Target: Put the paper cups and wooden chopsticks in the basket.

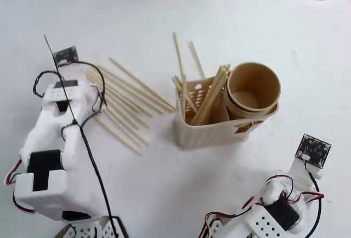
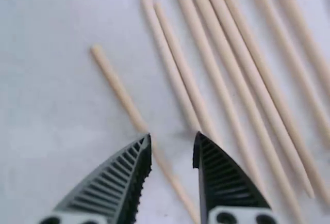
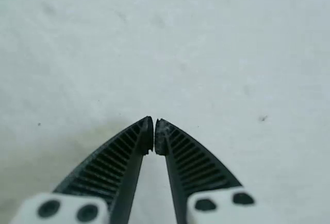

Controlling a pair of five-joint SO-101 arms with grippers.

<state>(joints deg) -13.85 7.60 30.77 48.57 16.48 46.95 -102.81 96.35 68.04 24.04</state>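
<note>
**Left hand point(image 2: 172, 137) slightly open over loose chopsticks point(image 2: 232, 79), right hand point(image 3: 154, 125) closed empty**

Nearest us, the right hand is pinched together on nothing above bare counter point(image 3: 206, 43). The left hand is parted slightly over the loose chopsticks, and a single chopstick point(image 2: 119, 90) runs slantwise under the gap. We can't tell contact. Further out, the loose chopsticks fan across the counter between the left arm point(image 1: 55, 139) and the basket point(image 1: 211, 131). Basket upright, with a chopstick bundle point(image 1: 208, 98) leaning in one side and stacked paper cups point(image 1: 253, 87) in the other. Two far chopsticks point(image 1: 186, 57) lie behind it.
</note>
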